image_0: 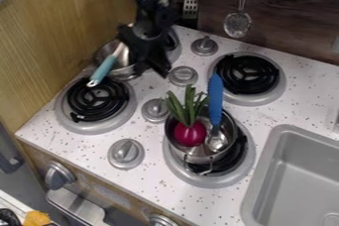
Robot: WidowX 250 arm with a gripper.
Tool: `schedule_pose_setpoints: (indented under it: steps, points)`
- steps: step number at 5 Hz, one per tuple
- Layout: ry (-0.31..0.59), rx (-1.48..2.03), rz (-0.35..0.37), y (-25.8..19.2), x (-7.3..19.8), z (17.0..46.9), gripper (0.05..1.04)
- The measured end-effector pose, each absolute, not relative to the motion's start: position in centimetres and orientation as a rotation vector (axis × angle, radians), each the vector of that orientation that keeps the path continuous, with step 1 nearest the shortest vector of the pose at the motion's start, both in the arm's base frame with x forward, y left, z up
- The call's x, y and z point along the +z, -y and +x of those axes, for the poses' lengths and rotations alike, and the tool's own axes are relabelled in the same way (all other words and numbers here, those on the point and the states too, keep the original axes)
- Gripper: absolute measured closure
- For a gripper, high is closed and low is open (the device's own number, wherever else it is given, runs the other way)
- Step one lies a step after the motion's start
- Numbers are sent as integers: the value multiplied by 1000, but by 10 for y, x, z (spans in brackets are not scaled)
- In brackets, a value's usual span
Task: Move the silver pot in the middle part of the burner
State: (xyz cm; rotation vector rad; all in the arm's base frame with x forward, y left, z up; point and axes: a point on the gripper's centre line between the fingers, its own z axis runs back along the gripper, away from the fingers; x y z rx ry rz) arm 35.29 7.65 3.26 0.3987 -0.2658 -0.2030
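Grey sink [265, 170], near right, set into the speckled white desk [152, 188]. To its left, the silver pot [187, 156] stands off-centre on the near right burner [179, 168], towards its far left side; a red beet with green leaves [189, 134] and a blue-handled spoon [215, 103] stand inside. The near left burner [69, 121] has its black coil exposed. Beyond it, a second silver pot [124, 75] holds a teal-handled utensil [101, 71]. Above this pot's right side hangs the gripper [156, 67]; whether it is spread or pressed together cannot be told. Far right burner [268, 96]: black coil exposed. Against the dark back wall [285, 17] hang a slotted turner [191, 7] and a strainer [238, 24].
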Motion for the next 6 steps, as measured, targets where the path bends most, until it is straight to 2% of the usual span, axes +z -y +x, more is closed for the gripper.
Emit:
schedule_pose_setpoints:
  steps: [2,5,6]
  points:
    - [268,-232,342,-50,11,376,1006]
    - [261,-218,313,-46,-5,376,1006]
    - [257,-222,326,-48,-8,375,1006]
